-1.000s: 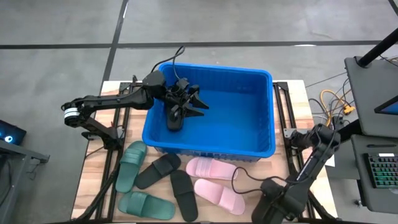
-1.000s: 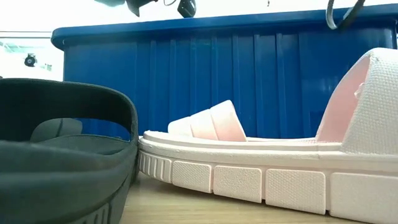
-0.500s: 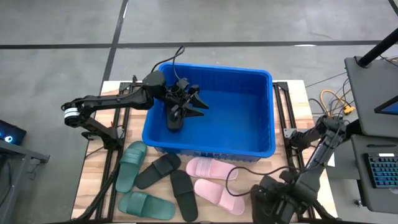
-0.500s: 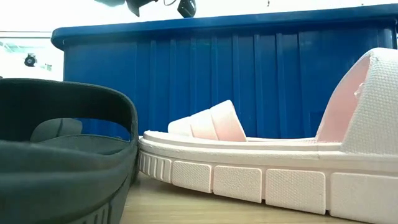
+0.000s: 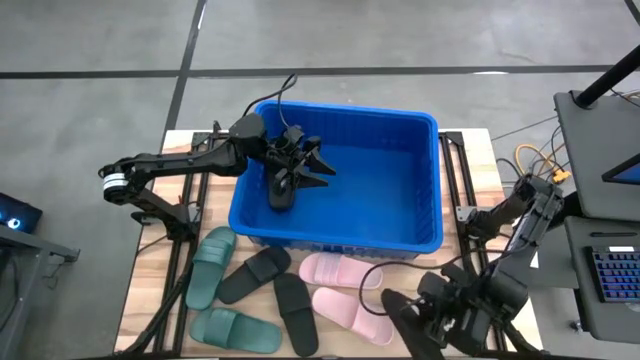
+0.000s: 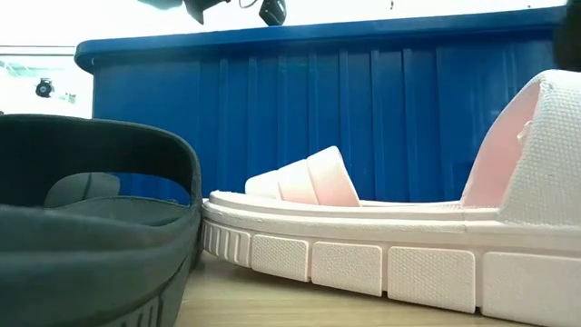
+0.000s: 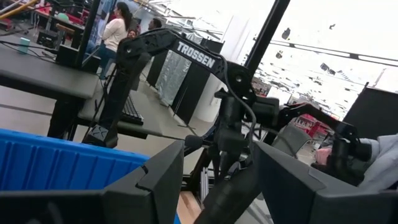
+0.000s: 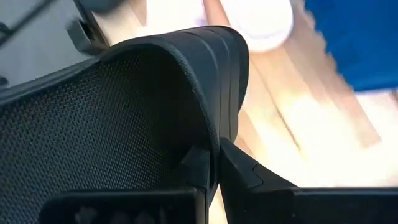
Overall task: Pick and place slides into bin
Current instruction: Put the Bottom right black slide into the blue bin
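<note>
The blue bin (image 5: 432,180) stands at the table's far middle, with one black slide (image 5: 281,190) lying inside near its left wall. My left gripper (image 5: 318,160) hovers open over that slide, touching nothing. On the wood in front of the bin lie two green slides (image 5: 210,265), two black slides (image 5: 255,272) and two pink slides (image 5: 340,270). Near the table's near right corner, my right gripper (image 5: 418,318) is shut on another black slide (image 8: 124,124). My right gripper pinches the ribbed edge of the black slide's strap (image 8: 214,134) between its two fingers (image 8: 244,171), one on the strap's mesh-lined inner face and one outside. It comes from above, slanting steeply down. The slide hangs under the gripper over the wood.
The frames of both arm stands run along the table's left and right sides. A desk with a keyboard (image 5: 612,275) stands beyond the right edge. Bare wood shows between the pink slides and the right stand. In the left wrist view, people stand far off in the room.
My right gripper has risen from the near right corner and tipped steeply downward, rolling as it went, still shut. The black slide has come up with it, and its end now shows beside the nearer pink slide. My left arm has kept still.
</note>
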You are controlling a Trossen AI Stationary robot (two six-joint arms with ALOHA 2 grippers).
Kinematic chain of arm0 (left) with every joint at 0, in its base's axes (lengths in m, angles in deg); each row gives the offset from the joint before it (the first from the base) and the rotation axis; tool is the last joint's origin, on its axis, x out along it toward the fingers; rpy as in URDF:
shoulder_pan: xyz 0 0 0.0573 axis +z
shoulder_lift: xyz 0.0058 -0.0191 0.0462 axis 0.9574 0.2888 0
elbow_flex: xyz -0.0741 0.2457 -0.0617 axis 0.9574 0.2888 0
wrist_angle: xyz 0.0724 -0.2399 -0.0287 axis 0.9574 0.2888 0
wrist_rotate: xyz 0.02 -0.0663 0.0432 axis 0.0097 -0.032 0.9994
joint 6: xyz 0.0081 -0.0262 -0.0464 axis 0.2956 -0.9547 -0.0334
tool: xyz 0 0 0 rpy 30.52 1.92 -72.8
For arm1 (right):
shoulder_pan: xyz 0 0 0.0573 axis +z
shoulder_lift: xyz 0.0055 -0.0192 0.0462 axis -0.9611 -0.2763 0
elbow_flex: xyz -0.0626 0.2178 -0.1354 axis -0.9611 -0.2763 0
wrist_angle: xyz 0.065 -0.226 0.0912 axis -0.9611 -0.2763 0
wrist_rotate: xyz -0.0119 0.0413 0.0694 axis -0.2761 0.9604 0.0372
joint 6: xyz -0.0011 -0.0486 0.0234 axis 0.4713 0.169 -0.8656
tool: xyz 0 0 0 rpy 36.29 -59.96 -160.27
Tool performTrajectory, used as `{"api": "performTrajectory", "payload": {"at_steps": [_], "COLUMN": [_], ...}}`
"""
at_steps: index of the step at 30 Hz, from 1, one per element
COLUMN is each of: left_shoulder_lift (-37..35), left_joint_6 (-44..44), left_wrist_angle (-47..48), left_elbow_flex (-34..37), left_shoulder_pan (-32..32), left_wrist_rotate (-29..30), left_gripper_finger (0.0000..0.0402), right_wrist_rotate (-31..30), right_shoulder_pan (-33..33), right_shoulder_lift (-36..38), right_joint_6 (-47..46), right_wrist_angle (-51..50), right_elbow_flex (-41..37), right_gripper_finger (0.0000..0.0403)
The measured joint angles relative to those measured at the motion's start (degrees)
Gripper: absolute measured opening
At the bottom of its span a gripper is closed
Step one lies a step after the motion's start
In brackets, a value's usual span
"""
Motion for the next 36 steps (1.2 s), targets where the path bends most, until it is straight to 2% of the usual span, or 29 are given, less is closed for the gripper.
{"api": "performTrajectory", "payload": {"at_steps": [9, 16, 24, 31, 36], "left_shoulder_lift": [0.0, 0.0, 0.0, 0.0, 0.0], "left_joint_6": [0.0, 0.0, 0.0, -0.1, -0.1], "left_wrist_angle": [-0.1, -0.1, -0.1, -0.2, -0.7], "left_elbow_flex": [0.0, 0.0, 0.0, 0.0, 0.0], "left_shoulder_pan": [0.0, 0.0, 0.0, 0.0, 0.0], "left_wrist_rotate": [0.0, 0.0, 0.0, 0.2, 2.3], "left_gripper_finger": [0.0179, 0.0179, 0.0179, 0.0179, 0.0179], "right_wrist_rotate": [-9.4, -14.1, -28.6, -40.7, -44.0], "right_shoulder_pan": [0.0, 0.0, 0.0, -0.8, -4.0], "right_shoulder_lift": [3.9, 6.9, 11.4, 16.2, 18.3], "right_joint_6": [5.3, 10.2, 23.5, 29.3, 34.7], "right_wrist_angle": [3.1, 7.1, 16.3, 16.2, 15.5], "right_elbow_flex": [0.0, 0.0, 0.0, 0.0, 0.0], "right_gripper_finger": [0.0012, 0.0011, 0.0011, 0.0011, 0.0011]}}
